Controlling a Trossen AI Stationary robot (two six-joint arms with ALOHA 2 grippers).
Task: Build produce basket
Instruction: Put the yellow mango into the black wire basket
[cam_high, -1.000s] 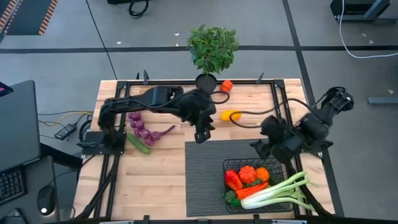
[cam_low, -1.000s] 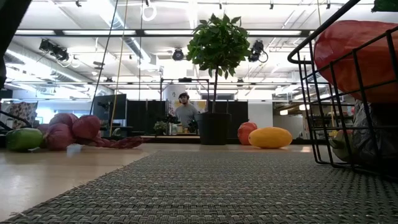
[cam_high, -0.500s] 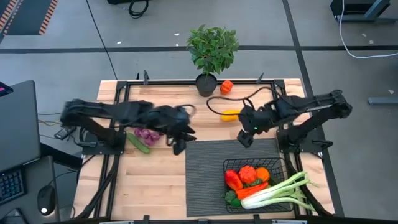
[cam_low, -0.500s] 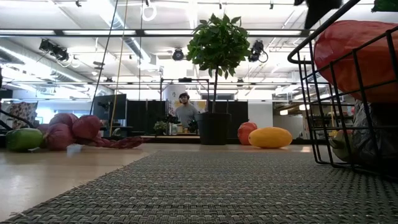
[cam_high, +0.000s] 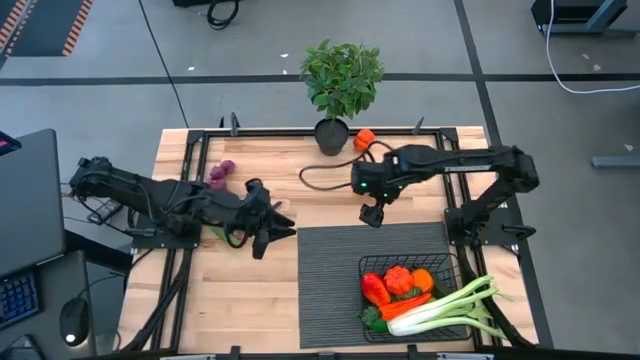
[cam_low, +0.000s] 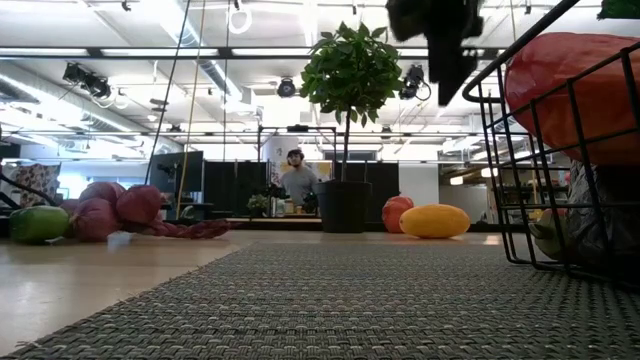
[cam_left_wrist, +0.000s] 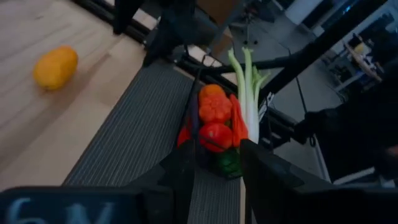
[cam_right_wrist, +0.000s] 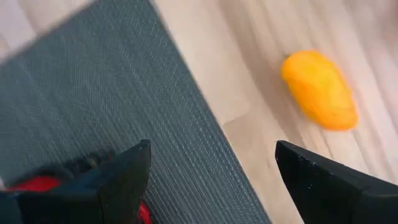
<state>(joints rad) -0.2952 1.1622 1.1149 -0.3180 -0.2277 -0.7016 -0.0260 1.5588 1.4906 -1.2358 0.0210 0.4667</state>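
Note:
The black wire basket (cam_high: 415, 296) stands on the dark ribbed mat (cam_high: 330, 280) at the near right. It holds red and orange peppers, a carrot and a leek (cam_high: 450, 308). My left gripper (cam_high: 268, 240) hovers partly open by the mat's left edge, pointing toward the basket (cam_left_wrist: 214, 134). My right gripper (cam_high: 372, 213) hangs open above the table just past the mat's far edge, beside a yellow fruit (cam_right_wrist: 319, 90). Purple produce (cam_high: 220, 172) and a green cucumber (cam_low: 38, 222) lie at the left. A red-orange piece (cam_high: 365, 138) sits by the plant pot.
A potted green plant (cam_high: 340, 85) stands at the table's far edge in the middle. A black cable (cam_high: 325, 185) loops over the wood near the right arm. Bare wood lies along the near left, and the mat's left half is bare.
My left gripper has swung from the table's middle toward the left edge and sunk a little, stopping by the mat's left edge. My right gripper has swung from near the basket toward the left and far side, coming above the yellow fruit. The produce has stayed put.

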